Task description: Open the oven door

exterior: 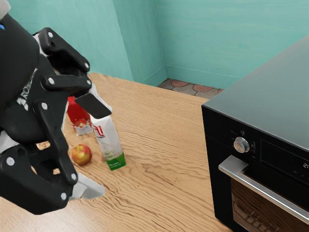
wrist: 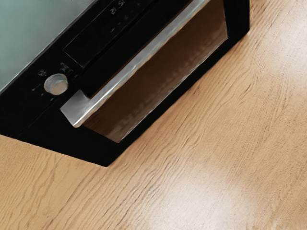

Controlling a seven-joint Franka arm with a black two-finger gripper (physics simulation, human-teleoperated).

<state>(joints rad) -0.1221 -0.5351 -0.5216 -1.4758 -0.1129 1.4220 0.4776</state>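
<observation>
Gripper: the black 2-finger hand [exterior: 94,146] at the left of the exterior view, fingers spread wide, nothing pinched between them.
Oven handle: a metal bar [exterior: 270,191] at the exterior view's lower right, well apart from the fingers; the wrist view has it too, lying slantwise.
Oven door: dark glass panel [exterior: 263,208] below the bar, lower right of the frame, looking closed against the oven [exterior: 270,87].
Knob: 1 round dial [exterior: 241,144], right of center, above the bar.
Table items: carton [exterior: 110,140], apple [exterior: 81,154] and red packet [exterior: 79,116], left side of the frame, on the wooden table [exterior: 159,164].
Done: no opening visible.
Left: probably all of it: reach the bar, close on it, pull the door out.
Progress: likely the approach stage.
</observation>
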